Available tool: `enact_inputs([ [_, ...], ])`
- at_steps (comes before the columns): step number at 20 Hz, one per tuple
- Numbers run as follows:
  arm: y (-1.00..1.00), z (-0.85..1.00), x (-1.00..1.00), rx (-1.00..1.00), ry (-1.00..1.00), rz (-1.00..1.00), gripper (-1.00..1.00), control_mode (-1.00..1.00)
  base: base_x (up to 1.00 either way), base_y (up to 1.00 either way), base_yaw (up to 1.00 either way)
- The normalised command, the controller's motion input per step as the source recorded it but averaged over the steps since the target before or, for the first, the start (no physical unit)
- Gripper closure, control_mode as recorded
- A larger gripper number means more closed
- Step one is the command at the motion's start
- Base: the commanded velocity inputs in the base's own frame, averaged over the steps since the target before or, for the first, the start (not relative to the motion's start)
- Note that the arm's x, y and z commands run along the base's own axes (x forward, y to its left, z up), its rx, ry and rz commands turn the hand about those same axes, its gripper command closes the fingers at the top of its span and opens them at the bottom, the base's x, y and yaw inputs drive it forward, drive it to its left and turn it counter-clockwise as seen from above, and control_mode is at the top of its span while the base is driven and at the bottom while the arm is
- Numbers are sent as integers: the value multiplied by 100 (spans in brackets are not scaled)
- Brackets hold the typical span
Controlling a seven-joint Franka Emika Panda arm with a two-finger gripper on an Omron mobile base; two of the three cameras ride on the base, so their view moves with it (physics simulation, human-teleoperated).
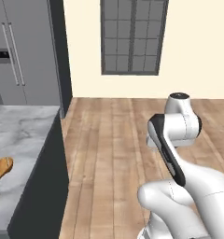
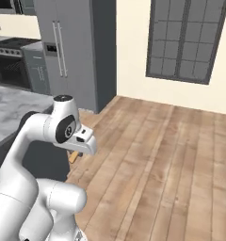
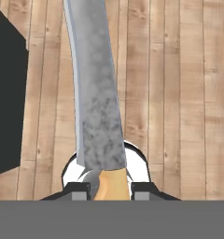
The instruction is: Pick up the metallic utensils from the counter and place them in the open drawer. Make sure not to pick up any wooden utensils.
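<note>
My gripper (image 3: 111, 189) is shut on the knife (image 3: 97, 102), its fingertips (image 3: 78, 192) pinching the short orange handle. The grey-blue blade points away from the hand over the wooden floor. In the right base view a bit of the orange handle (image 2: 75, 156) shows under the hand, beside the counter's dark base. The marble counter (image 1: 20, 135) lies to the left. On its near part rests the large orange-brown wooden spoon (image 1: 2, 169). The round grey-headed utensil, the small cream-headed spoon and the open drawer are out of view.
A dark block (image 3: 6, 93) fills the left of the hand view; I cannot tell what it is. A steel fridge (image 2: 72, 47) and a stove (image 2: 13, 61) stand beyond the counter. A window (image 2: 188, 37) sits in the far wall, with plank floor (image 1: 114, 154) to the right.
</note>
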Motion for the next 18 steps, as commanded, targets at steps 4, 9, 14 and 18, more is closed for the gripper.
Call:
enact_inputs([
  [4, 0, 0, 0, 0, 0, 0, 100, 100, 100, -72, 46],
  [9, 0, 0, 0, 0, 0, 0, 100, 100, 100, -72, 44],
  [14, 0, 0, 0, 0, 0, 0, 100, 100, 100, -74, 40],
  [18, 0, 0, 0, 0, 0, 0, 100, 100, 100, -79, 46],
])
